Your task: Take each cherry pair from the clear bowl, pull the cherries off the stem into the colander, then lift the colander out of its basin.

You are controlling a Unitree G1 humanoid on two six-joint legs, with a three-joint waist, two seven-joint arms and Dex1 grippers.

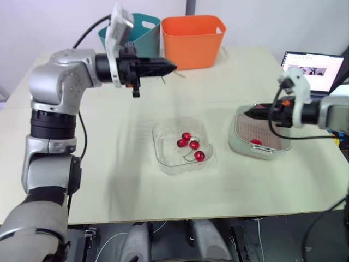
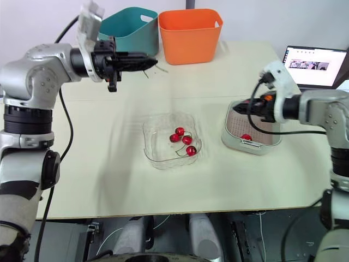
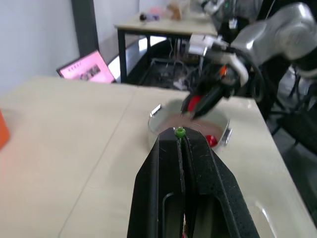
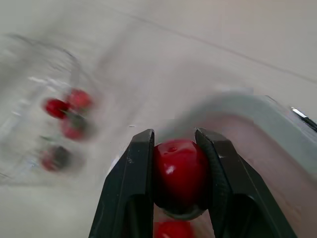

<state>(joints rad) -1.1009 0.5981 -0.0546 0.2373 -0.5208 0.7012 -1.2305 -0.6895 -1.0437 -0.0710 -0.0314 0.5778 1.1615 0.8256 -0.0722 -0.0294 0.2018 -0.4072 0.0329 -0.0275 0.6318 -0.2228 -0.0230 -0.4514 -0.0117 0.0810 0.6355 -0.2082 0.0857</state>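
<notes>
The clear bowl (image 1: 162, 132) sits mid-table and holds several red cherries (image 1: 194, 144) joined by thin stems. To its right stands the colander (image 1: 272, 136) inside its pale basin (image 1: 235, 143), with one loose cherry (image 1: 255, 142) in it. My right gripper (image 4: 173, 133) hovers over the colander's left part, shut on a single red cherry (image 4: 179, 171). My left gripper (image 1: 173, 67) is raised at the back left, well away from the bowl. It is shut on a cherry stem whose green end (image 3: 180, 132) pokes out between the fingertips.
A teal bin (image 1: 139, 27) and an orange bin (image 1: 193, 41) stand at the table's far edge, just behind the left gripper. An open laptop (image 1: 313, 68) sits at the far right behind the colander. Bare tabletop lies left of and in front of the bowl.
</notes>
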